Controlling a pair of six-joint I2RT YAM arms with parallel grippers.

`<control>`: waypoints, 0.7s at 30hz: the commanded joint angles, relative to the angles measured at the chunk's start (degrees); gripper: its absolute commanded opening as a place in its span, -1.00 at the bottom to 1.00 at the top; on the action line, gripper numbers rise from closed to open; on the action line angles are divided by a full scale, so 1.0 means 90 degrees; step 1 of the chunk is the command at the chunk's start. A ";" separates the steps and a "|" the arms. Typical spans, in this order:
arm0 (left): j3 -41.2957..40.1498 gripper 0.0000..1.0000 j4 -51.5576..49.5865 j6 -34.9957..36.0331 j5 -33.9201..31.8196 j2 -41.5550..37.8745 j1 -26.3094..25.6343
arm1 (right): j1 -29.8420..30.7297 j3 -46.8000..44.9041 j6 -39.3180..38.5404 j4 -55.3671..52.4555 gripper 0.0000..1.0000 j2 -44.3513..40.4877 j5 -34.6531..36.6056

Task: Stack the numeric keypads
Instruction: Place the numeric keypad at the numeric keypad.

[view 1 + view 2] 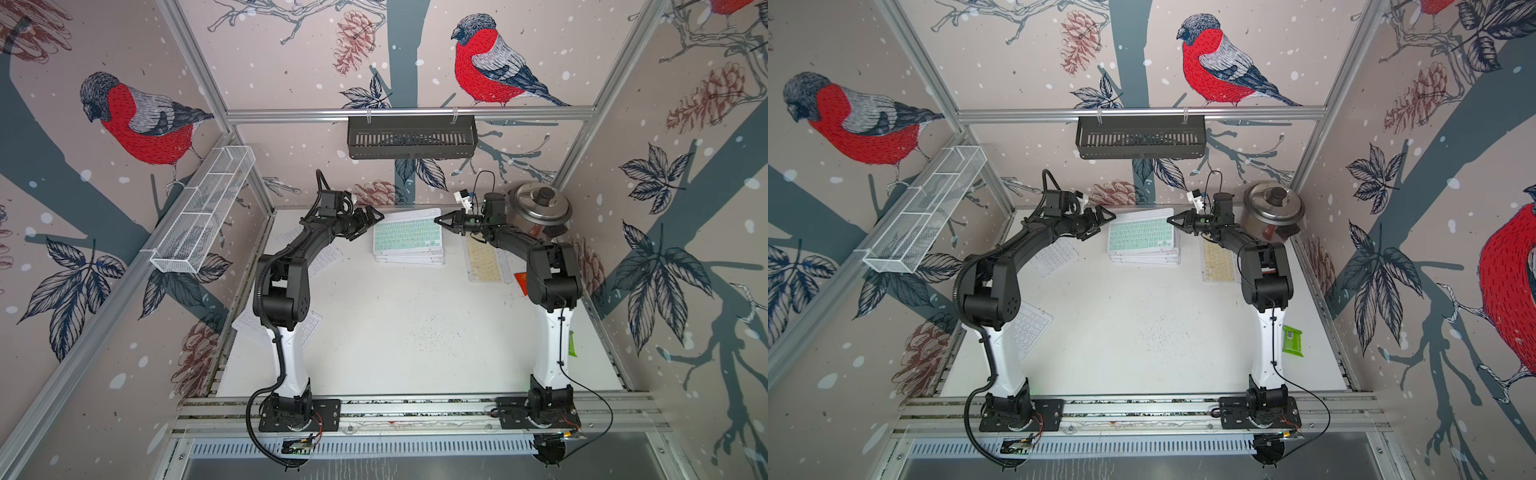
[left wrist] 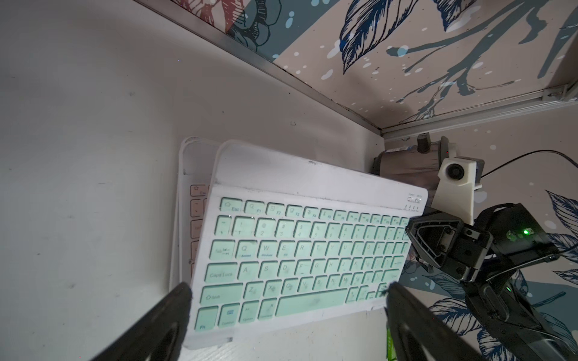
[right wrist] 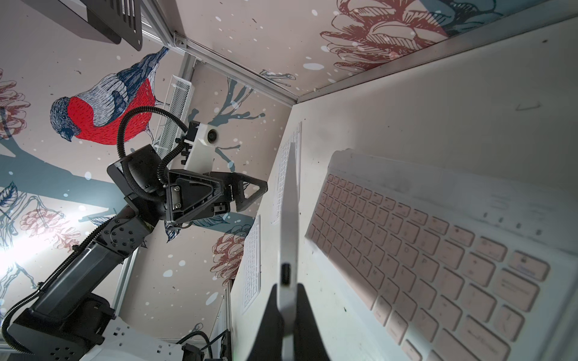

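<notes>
Taking the lidded steel pot (image 1: 540,208) in the rear corner as reference.

Containers:
- The steel pot has its lid (image 1: 544,194) seated, so its contents are hidden.
- A black slotted basket (image 1: 411,137) hangs on the rear rail, up and to the robot's left of the pot. Its interior cannot be made out.
- A white mesh basket (image 1: 203,212) with divided compartments hangs on the side wall, far to the pot's left. No contents can be made out.

Task items:
- The stack (image 1: 409,259) of keypads lies on the table (image 1: 415,332) just left of the pot.
- A mint-keyed keypad (image 1: 407,235) sits askew over the stack, above a pink-keyed keypad (image 3: 422,250).
- A yellow-keyed keypad (image 1: 484,259) lies flat in front of the pot, under the right arm.
- Two white keypads (image 1: 1057,257) (image 1: 1032,328) lie well to the pot's left, beyond the stack.

Grippers:
- The right gripper (image 1: 438,219) is clamped tight on the mint-keyed keypad's edge nearest the pot.
- The left gripper (image 1: 368,224) is spread wide at that keypad's far end and holds nothing. Contact there cannot be confirmed.

Other: a green packet (image 1: 1292,340) lies well in front of the pot.
</notes>
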 commanded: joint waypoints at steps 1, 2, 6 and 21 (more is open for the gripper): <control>0.0242 0.93 -0.0304 0.0205 -0.0255 0.0260 0.0006 | -0.0091 0.0271 -0.0140 0.0235 -0.93 0.0302 -0.0467; 0.0303 0.93 -0.0310 0.0197 -0.0227 0.0362 0.0006 | -0.0116 0.0312 -0.0106 0.0276 -0.93 0.0391 -0.0470; 0.0542 0.93 -0.0309 0.0128 -0.0231 0.0713 0.0006 | -0.0208 0.0551 -0.0022 0.0307 -0.87 0.0767 -0.0538; 0.1274 0.93 -0.0428 -0.0006 -0.0222 0.1531 -0.0209 | -0.0316 0.1424 -0.0640 -0.0808 -0.72 0.1535 -0.0309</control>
